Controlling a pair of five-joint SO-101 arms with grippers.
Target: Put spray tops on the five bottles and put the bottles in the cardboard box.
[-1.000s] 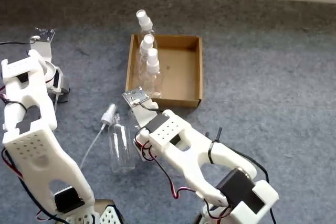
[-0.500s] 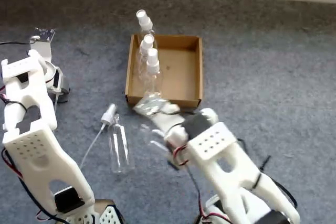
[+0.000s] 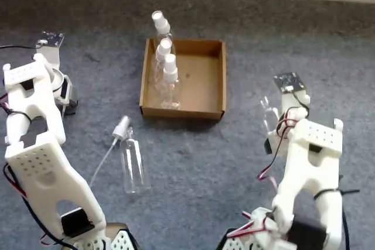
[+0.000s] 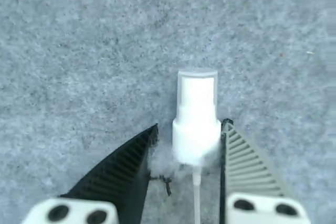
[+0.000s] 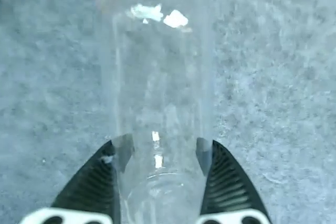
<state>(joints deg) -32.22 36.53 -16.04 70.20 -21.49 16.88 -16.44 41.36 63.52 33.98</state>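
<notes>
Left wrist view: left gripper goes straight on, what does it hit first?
Probably the grey carpet. The left gripper is part open around a spray top that sticks out past its fingertips, but doesn't grip it. Nothing else lies in that line; depth is unclear.

I can read no word, number or sign anywhere. The cardboard box (image 3: 220, 80) has plain brown walls. The clear bottle (image 5: 157, 103) and the white spray top (image 4: 196, 124) carry no label that I can see. The small board (image 3: 287, 82) at 3 o'clock from the box has marks too small to read.
</notes>
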